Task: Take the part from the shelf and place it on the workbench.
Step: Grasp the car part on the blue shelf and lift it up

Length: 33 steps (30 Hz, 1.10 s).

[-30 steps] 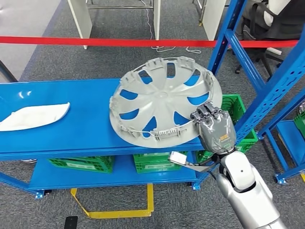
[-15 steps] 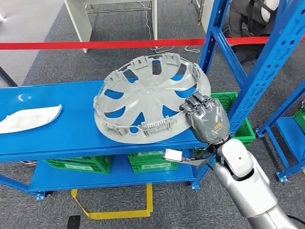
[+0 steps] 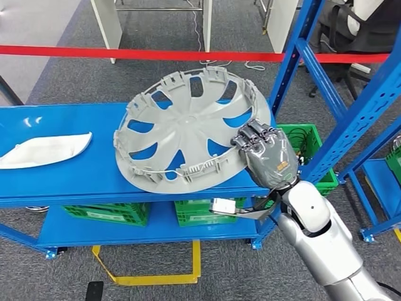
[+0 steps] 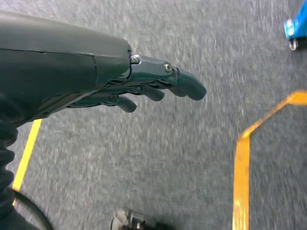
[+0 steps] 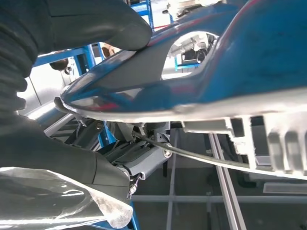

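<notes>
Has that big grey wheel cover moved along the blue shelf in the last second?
Yes. The wheel cover, gripped by the right hand, slid left along the shelf, closer to the white part.

— What can't you make out from here?
— The right hand (image 3: pixel 267 157) covers the hubcap (image 3: pixel 189 128) rim at four o'clock, so its fingertips are hidden underneath. The white part (image 3: pixel 45 150) at nine o'clock runs off the frame's edge.
— And the left hand (image 4: pixel 145 86)?
— The carpet (image 4: pixel 163 158) under it is smeared by motion, and something dark at six o'clock is cut off, unreadable.
</notes>
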Tool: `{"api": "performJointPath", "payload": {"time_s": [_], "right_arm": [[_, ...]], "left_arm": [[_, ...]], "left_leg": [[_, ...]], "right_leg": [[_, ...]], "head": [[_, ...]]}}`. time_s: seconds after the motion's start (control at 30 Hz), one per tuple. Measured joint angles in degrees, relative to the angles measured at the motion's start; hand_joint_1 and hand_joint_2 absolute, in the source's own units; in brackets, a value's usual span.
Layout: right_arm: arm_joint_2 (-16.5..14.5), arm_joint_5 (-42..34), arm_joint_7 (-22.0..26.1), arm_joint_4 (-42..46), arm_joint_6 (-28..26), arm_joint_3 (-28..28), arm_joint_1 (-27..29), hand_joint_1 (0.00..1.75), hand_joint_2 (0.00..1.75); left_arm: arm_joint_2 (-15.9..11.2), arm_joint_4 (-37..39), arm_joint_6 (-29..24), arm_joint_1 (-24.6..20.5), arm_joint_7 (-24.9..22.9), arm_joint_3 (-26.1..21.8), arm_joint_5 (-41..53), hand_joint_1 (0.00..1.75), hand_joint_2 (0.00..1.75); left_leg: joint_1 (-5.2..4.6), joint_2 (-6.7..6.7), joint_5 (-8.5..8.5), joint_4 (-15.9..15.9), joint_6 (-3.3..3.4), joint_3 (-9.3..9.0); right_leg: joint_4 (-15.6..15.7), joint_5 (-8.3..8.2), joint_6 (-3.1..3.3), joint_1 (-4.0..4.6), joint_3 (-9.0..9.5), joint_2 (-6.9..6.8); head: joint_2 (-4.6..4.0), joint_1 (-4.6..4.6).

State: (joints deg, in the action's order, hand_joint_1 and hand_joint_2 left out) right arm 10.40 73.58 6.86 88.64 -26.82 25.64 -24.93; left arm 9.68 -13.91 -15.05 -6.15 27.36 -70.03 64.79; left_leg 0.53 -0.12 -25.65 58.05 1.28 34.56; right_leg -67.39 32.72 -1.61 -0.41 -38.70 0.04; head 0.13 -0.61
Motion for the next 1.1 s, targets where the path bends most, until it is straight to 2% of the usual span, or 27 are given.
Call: {"api": "performJointPath", "payload": {"time_s": [0.03, 0.07, 0.1, 0.13, 0.2, 0.23, 0.27, 0.3, 0.4, 0.47, 0.53, 0.57, 0.6, 0.63, 0.67, 0.73, 0.77, 0.8, 0.87, 0.9, 0.93, 0.97, 1.03, 1.07, 1.1], "right_arm": [[0.0, -0.01, 0.0, -0.02, 0.0, 0.06, 0.02, 1.75, 1.75], [0.0, -0.02, 0.0, -0.04, 0.01, 0.12, 0.06, 1.75, 1.75], [0.01, -0.02, 0.0, -0.05, 0.01, 0.16, 0.09, 1.75, 1.75], [0.01, -0.01, 0.0, -0.06, 0.02, 0.19, 0.09, 1.75, 1.75], [0.02, -0.01, 0.0, -0.06, 0.02, 0.19, 0.02, 1.75, 1.75], [0.02, -0.02, 0.02, -0.05, 0.03, 0.2, -0.06, 1.75, 1.75], [0.02, -0.06, 0.07, -0.04, 0.05, 0.21, -0.15, 1.75, 1.75], [0.04, -0.15, 0.21, -0.04, 0.18, 0.24, -0.23, 1.75, 1.75], [0.09, -0.57, 1.56, -0.11, 1.82, 0.89, -1.09, 1.75, 1.75], [0.08, -0.22, 2.35, -0.37, 3.24, 2.44, -2.6, 1.75, 1.75], [0.05, 0.46, 2.37, -0.78, 3.97, 4.44, -3.97, 1.75, 1.75], [0.03, 0.62, 2.31, -0.98, 4.23, 5.41, -4.46, 1.75, 1.75], [-0.01, 0.67, 2.25, -1.19, 4.51, 6.33, -4.95, 1.75, 1.75], [-0.05, 0.62, 2.22, -1.4, 4.86, 7.22, -5.48, 1.75, 1.75], [-0.09, 0.56, 2.22, -1.61, 5.23, 8.12, -6.06, 1.75, 1.75], [-0.14, 0.43, 2.15, -1.95, 5.72, 9.81, -7.22, 1.75, 1.75], [-0.15, 0.37, 1.99, -2.05, 5.82, 10.54, -7.77, 1.75, 1.75], [-0.15, 0.27, 1.74, -2.11, 5.89, 11.17, -8.33, 1.75, 1.75], [-0.13, -0.08, 1.17, -2.13, 6.11, 12.07, -9.52, 1.75, 1.75], [-0.07, -0.3, 0.93, -2.13, 6.25, 12.39, -10.07, 1.75, 1.75], [0.04, -0.56, 0.73, -2.14, 6.34, 12.66, -10.57, 1.75, 1.75], [0.2, -0.82, 0.57, -2.16, 6.39, 12.85, -11.0, 1.75, 1.75], [0.51, -1.36, 0.38, -2.32, 6.36, 13.06, -11.55, 1.75, 1.75], [0.67, -1.59, 0.36, -2.46, 6.33, 13.09, -11.71, 1.75, 1.75], [0.81, -1.79, 0.36, -2.61, 6.31, 13.1, -11.83, 1.75, 1.75]], "left_arm": [[0.02, 0.01, 0.01, 0.0, -0.01, 0.0, 0.01, 0.0, 1.75], [0.04, 0.02, 0.01, 0.02, -0.01, 0.0, 0.01, 0.0, 1.75], [0.04, 0.03, 0.01, 0.02, -0.02, 0.0, 0.01, 0.0, 1.75], [0.05, 0.03, 0.0, 0.02, -0.02, 0.01, 0.01, 0.0, 1.75], [0.08, 0.03, 0.0, 0.01, -0.02, 0.02, 0.01, 0.0, 1.75], [0.09, 0.03, 0.0, 0.0, -0.02, 0.02, 0.02, 0.0, 1.75], [0.09, 0.03, 0.0, -0.01, -0.03, 0.02, 0.02, 0.0, 1.75], [0.09, 0.03, 0.0, 0.0, -0.05, 0.02, 0.03, 0.0, 1.75], [0.03, 0.03, -0.06, -0.03, -0.21, 0.05, 0.11, 0.0, 1.75], [-0.04, 0.03, -0.24, -0.21, -0.37, 0.11, 0.14, 0.0, 1.75], [-0.05, 0.03, -0.63, -0.29, -0.56, 0.13, 0.11, 0.0, 1.75], [-0.06, 0.03, -0.89, -0.28, -0.65, 0.13, 0.08, 0.0, 1.75], [-0.06, 0.03, -1.17, -0.25, -0.74, 0.13, 0.04, 0.0, 1.75], [-0.06, 0.03, -1.42, -0.24, -0.85, 0.13, -0.01, 0.0, 1.75], [-0.08, 0.03, -1.69, -0.25, -0.97, 0.13, -0.09, 0.0, 1.75], [-0.12, 0.03, -2.48, -0.34, -1.39, 0.11, -0.39, 0.0, 1.75], [-0.13, 0.03, -3.09, -0.41, -1.74, 0.1, -0.63, 0.0, 1.75], [-0.13, 0.03, -3.74, -0.45, -2.13, 0.09, -0.86, 0.0, 1.75], [-0.1, 0.03, -4.87, -0.4, -2.87, 0.04, -1.23, 0.0, 1.75], [-0.11, 0.03, -5.28, -0.36, -3.09, 0.01, -1.34, 0.0, 1.75], [-0.13, 0.03, -5.61, -0.35, -3.21, -0.03, -1.4, 0.0, 1.75], [-0.14, 0.03, -5.87, -0.38, -3.28, -0.05, -1.44, 0.0, 1.75], [-0.08, 0.03, -6.16, -0.47, -3.29, -0.07, -1.45, 0.0, 1.75], [-0.03, 0.03, -6.24, -0.47, -3.31, -0.07, -1.45, 0.0, 1.75], [0.01, 0.03, -6.31, -0.47, -3.33, -0.07, -1.45, 0.0, 1.75]], "left_leg": [[-0.01, 0.0, -0.01, 0.02, 0.06, 0.02], [-0.02, 0.0, -0.03, 0.04, 0.09, -0.01], [-0.02, -0.01, -0.07, 0.07, 0.11, -0.04], [-0.01, -0.02, -0.12, 0.11, 0.1, -0.08], [-0.03, -0.08, -0.29, 0.24, -0.1, -0.14], [-0.14, -0.11, -0.38, 0.42, -0.31, -0.04], [-0.24, -0.13, -0.41, 0.55, -0.57, 0.09], [-0.32, -0.12, -0.4, 0.61, -0.85, 0.22], [-0.28, -0.05, -0.76, 0.96, -1.8, 0.38], [-0.16, -0.04, -2.96, 4.42, -2.46, 1.8], [-0.02, -0.04, -6.32, 11.69, -2.92, 5.07], [0.02, -0.04, -7.35, 14.85, -3.05, 6.56], [0.03, -0.04, -7.38, 16.35, -3.11, 7.29], [0.05, -0.04, -6.31, 15.68, -3.1, 7.04], [0.06, -0.04, -4.38, 12.87, -3.02, 5.8], [0.03, -0.06, -0.83, 5.25, -2.69, 2.43], [-0.03, -0.08, 0.05, 2.63, -2.47, 1.33], [-0.11, -0.12, 0.26, 1.38, -2.24, 0.9], [-0.18, -0.18, 0.35, 1.14, -1.67, 1.05], [-0.11, -0.14, 0.57, 0.93, -1.26, 1.09], [-0.03, -0.09, 0.85, 0.68, -0.8, 1.14], [0.07, -0.03, 1.14, 0.42, -0.36, 1.24], [0.05, 0.02, 1.6, 0.3, 0.17, 1.68], [0.01, 0.03, 1.83, 0.31, 0.28, 1.99], [-0.03, 0.03, 2.12, 0.32, 0.33, 2.34]], "right_leg": [[-3.89, 1.49, -0.16, -0.03, -1.85, 0.01], [-6.64, 2.12, -0.3, -0.08, -3.22, 0.0], [-7.35, 1.64, -0.39, -0.11, -3.67, 0.0], [-5.7, 0.11, -0.39, -0.15, -3.0, -0.02], [1.96, -3.81, -0.2, -0.21, 0.59, -0.11], [5.53, -4.94, -0.02, -0.18, 2.37, -0.13], [7.7, -5.39, 0.17, -0.14, 3.51, -0.13], [8.43, -5.2, 0.4, -0.05, 3.94, -0.08], [8.69, -5.41, 1.36, -0.15, 4.09, 0.07], [8.93, -5.58, 2.05, -0.37, 4.24, 0.03], [8.92, -5.52, 2.41, -0.3, 4.26, 0.01], [8.9, -5.5, 2.45, -0.27, 4.28, 0.0], [8.88, -5.48, 2.47, -0.25, 4.31, 0.01], [8.86, -5.46, 2.46, -0.24, 4.36, 0.02], [8.82, -5.45, 2.42, -0.25, 4.44, 0.04], [8.66, -5.42, 2.19, -0.11, 4.46, 0.07], [8.56, -5.48, 1.96, -0.01, 4.33, 0.08], [8.5, -5.56, 1.7, 0.1, 4.14, 0.07], [8.56, -5.8, 1.16, 0.15, 3.89, 0.04], [8.45, -5.5, 0.9, 0.12, 3.67, 0.04], [7.59, -4.49, 0.63, 0.09, 3.26, 0.03], [5.62, -2.82, 0.4, 0.07, 2.47, 0.03], [-1.16, 1.61, 0.07, 0.0, 0.09, 0.0], [-4.49, 3.2, -0.02, -0.01, -0.96, 0.0], [-6.44, 3.89, -0.05, -0.01, -1.33, 0.0]], "head": [[0.0, -0.03], [0.0, -0.04], [0.0, -0.06], [0.0, -0.05], [0.0, -0.06], [0.0, -0.06], [0.0, -0.02], [0.0, -0.01], [0.0, 0.01], [0.0, 0.24], [0.0, 0.45], [0.0, 0.44], [0.0, 0.44], [0.0, 0.45], [0.0, 0.44], [0.0, 0.46], [0.0, 0.43], [0.0, 0.4], [0.0, 0.35], [0.0, 0.35], [0.0, 0.28], [0.0, 0.19], [0.0, 0.06], [0.0, 0.06], [0.0, 0.06]]}}
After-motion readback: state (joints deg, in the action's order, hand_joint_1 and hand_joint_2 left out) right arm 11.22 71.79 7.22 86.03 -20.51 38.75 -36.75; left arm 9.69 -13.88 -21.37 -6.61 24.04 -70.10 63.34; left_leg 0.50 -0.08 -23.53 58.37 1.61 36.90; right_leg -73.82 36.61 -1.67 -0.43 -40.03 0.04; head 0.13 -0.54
